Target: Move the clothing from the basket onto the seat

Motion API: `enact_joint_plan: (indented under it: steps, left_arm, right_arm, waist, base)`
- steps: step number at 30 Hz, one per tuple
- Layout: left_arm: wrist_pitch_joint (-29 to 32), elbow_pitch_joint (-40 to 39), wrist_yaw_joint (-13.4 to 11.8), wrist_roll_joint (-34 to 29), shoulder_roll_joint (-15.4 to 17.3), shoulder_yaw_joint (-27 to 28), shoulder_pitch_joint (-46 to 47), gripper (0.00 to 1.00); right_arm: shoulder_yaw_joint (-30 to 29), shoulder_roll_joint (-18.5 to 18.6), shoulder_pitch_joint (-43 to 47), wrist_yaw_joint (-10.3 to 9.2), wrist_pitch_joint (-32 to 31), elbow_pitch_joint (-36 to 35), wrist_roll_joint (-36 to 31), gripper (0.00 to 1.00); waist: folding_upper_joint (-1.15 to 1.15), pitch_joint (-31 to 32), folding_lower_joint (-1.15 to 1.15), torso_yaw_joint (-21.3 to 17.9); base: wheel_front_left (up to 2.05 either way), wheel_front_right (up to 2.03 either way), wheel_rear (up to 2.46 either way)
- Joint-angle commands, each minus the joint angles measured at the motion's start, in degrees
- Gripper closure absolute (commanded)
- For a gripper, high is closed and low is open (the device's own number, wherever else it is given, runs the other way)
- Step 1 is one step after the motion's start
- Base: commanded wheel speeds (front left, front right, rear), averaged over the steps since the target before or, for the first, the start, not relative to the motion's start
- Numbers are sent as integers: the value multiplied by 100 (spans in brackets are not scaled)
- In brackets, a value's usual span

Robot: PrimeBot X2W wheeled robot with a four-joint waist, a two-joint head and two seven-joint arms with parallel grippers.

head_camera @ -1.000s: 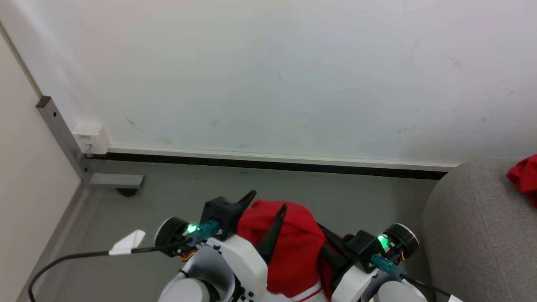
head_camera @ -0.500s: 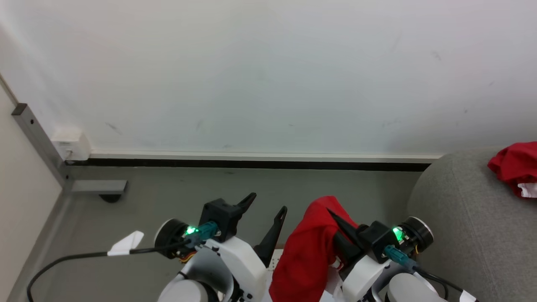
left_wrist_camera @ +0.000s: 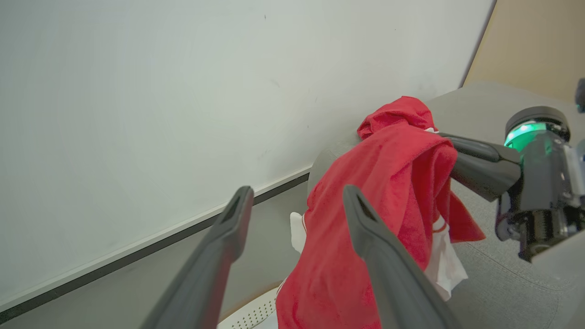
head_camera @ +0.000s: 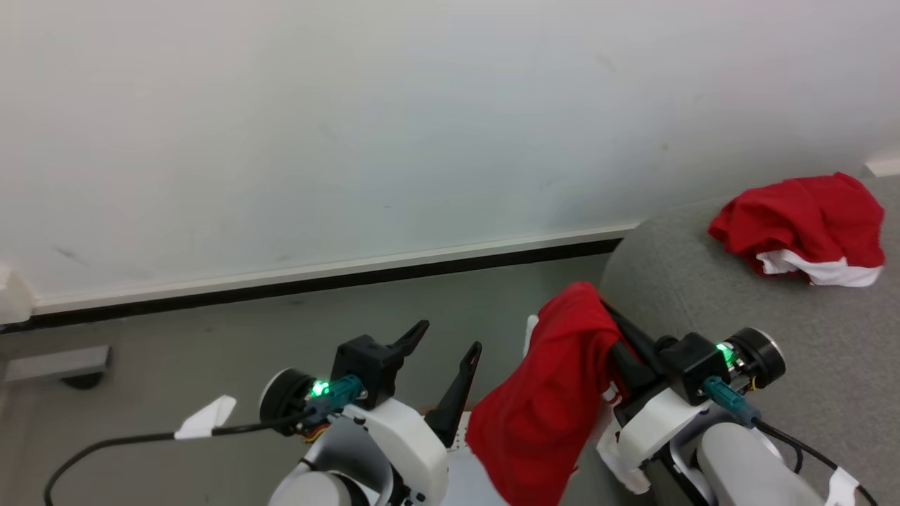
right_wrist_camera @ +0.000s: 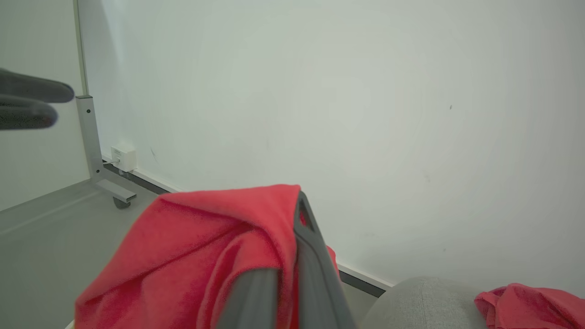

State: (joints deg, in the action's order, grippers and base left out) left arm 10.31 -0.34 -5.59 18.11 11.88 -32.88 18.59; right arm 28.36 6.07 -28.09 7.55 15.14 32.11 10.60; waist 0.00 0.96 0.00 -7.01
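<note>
**Red garment carried rightward to the seat's edge**

Since a second ago the right gripper (head_camera: 606,313) has brought the red garment (head_camera: 555,393) up against the rounded edge of the grey seat (head_camera: 703,295). Its fingers are pressed together on a fold, and the cloth hangs below. The left gripper (head_camera: 450,336) is spread and holds nothing, just beside the cloth. A second garment (head_camera: 801,218) lies on the seat, well apart.
</note>
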Motion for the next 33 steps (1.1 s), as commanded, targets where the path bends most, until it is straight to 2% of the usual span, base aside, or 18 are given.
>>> enact_joint_plan:
  steps: [1, 8, 15, 25, 33]
  left_arm:
    - [-39, -8, -9, 39, 13, -1, -33, 0]
    - [-144, -17, -6, 51, -70, -78, -10, 0]
    - [-210, 8, 18, 43, -148, -194, 28, 0]
    - [-223, -15, 16, 33, -183, -328, 43, 0]
    - [-106, -149, 81, -43, -96, -361, 267, 0]
  right_arm:
    - [-84, 79, -67, -13, -1, -81, -14, 100]
    - [-540, 404, -81, -13, -1, -391, -95, 100]
    - [-1129, 773, 62, -13, -2, -730, -141, 100]
    - [-1533, 1026, 279, -13, -2, -1104, -128, 100]
    - [-1811, 913, -97, -13, -1, -1309, -195, 100]
  waist:
    - [0, -49, 0, -373]
    - [0, -128, 0, -1089]
    - [0, -209, 0, -1498]
    - [0, -320, 0, -1592]
    - [0, -900, 0, -1308]
  base:
    - [0, 0, 0]
    - [0, 0, 0]
    - [0, 0, 0]
    - [0, 0, 0]
    - [0, 0, 0]
